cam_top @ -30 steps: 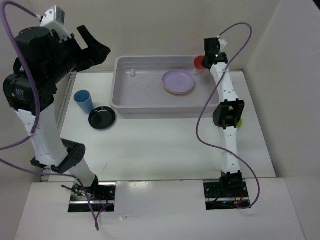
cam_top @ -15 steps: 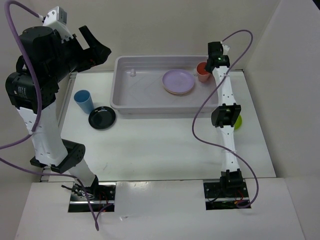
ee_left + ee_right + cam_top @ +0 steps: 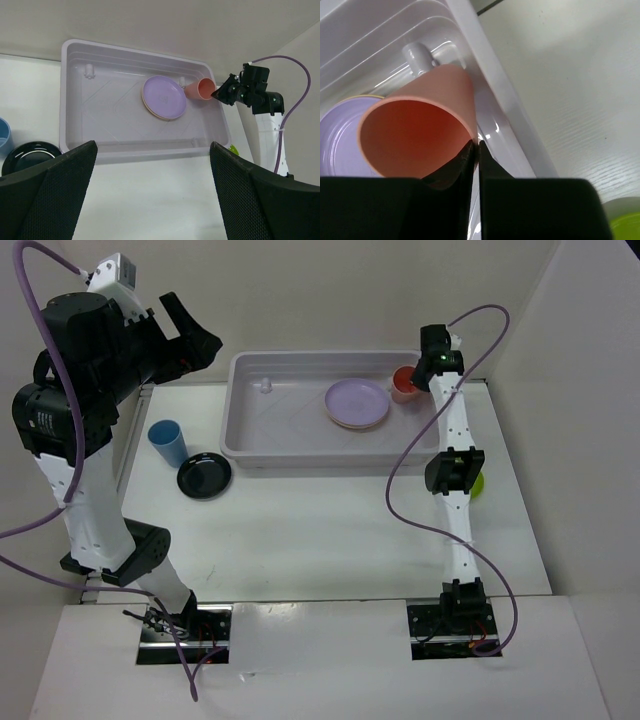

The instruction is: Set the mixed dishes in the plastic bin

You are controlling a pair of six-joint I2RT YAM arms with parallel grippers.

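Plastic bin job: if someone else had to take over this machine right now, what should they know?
Right gripper: shut on the salmon-pink cup, tilted at the plastic bin's far right corner, not released.
Left gripper: open, empty, raised left of the bin.
Done: lilac plate in the bin, a pale plate under it.
To do: blue cup and black plate on the table left of the bin; lime green plate right of it.

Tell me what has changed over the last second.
The right claw, shut on the salmon-pink cup, brought it nearer, from over the plastic bin's far right rim down into that corner. The lilac plate in the bin, the blue cup and black plate on the table, and the open left claw stayed put.
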